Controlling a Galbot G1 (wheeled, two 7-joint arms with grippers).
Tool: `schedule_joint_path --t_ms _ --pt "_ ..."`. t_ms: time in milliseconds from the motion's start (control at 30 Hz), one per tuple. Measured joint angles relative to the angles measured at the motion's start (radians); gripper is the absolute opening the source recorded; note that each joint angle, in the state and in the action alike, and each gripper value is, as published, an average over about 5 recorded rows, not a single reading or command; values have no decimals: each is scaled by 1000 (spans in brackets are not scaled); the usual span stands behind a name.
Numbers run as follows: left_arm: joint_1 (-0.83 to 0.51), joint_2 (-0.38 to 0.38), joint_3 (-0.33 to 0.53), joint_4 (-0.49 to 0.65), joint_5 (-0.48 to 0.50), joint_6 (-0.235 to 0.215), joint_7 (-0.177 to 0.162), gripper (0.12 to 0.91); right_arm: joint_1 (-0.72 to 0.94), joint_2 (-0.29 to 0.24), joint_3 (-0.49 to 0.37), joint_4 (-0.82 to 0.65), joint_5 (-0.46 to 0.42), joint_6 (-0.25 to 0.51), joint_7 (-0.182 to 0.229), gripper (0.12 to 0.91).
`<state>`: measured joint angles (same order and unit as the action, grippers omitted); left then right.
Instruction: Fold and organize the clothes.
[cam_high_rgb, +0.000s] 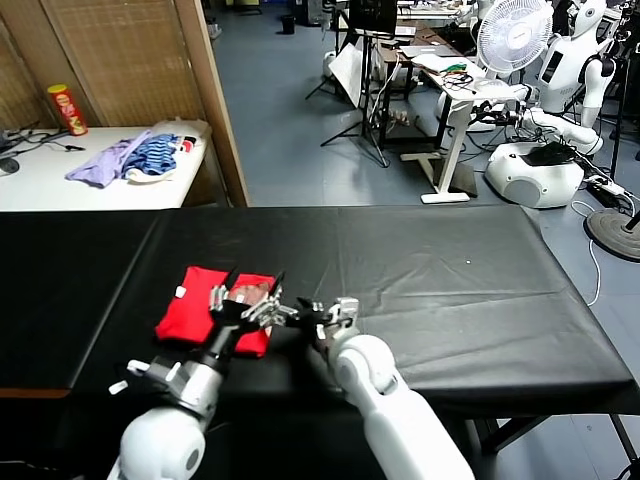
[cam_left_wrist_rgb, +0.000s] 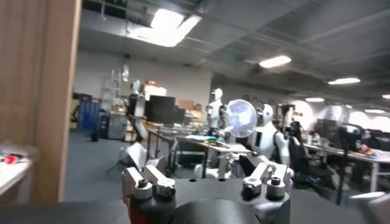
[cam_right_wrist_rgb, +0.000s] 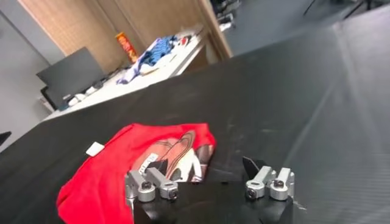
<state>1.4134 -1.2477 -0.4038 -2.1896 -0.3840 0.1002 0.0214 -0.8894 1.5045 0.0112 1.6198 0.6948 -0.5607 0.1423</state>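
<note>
The clothes are one bright red T-shirt (cam_high_rgb: 200, 312), folded into a small rectangle on the black table (cam_high_rgb: 430, 270), left of centre near the front edge. Its brown-and-white print faces up in the right wrist view (cam_right_wrist_rgb: 173, 155), and a small white tag lies at its far corner. My left gripper (cam_high_rgb: 254, 287) hovers open over the shirt's right part, holding nothing. Its wrist view looks out across the room, with both fingers spread wide (cam_left_wrist_rgb: 204, 173). My right gripper (cam_high_rgb: 318, 313) stands open just right of the shirt's edge, above the black cloth (cam_right_wrist_rgb: 204, 170), and is empty.
A white side table (cam_high_rgb: 60, 185) at the back left carries a pale purple garment (cam_high_rgb: 100, 163), a blue-striped garment (cam_high_rgb: 155, 155) and a red can (cam_high_rgb: 67, 108). A wooden partition (cam_high_rgb: 215, 90) stands beside it. Desks, a fan (cam_high_rgb: 513, 35) and another robot (cam_high_rgb: 560, 90) fill the far right.
</note>
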Motion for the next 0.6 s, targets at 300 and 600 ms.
schedule_joint_path --t_ms 300,600 --pt "36 -7 -31 -18 -17 -10 -5 798 34 25 -24 -83 -65 35 -70 358" --pt "42 -5 -53 0 -21 -11 -29 798 51 -42 -29 -87 -356 172 -217 129"
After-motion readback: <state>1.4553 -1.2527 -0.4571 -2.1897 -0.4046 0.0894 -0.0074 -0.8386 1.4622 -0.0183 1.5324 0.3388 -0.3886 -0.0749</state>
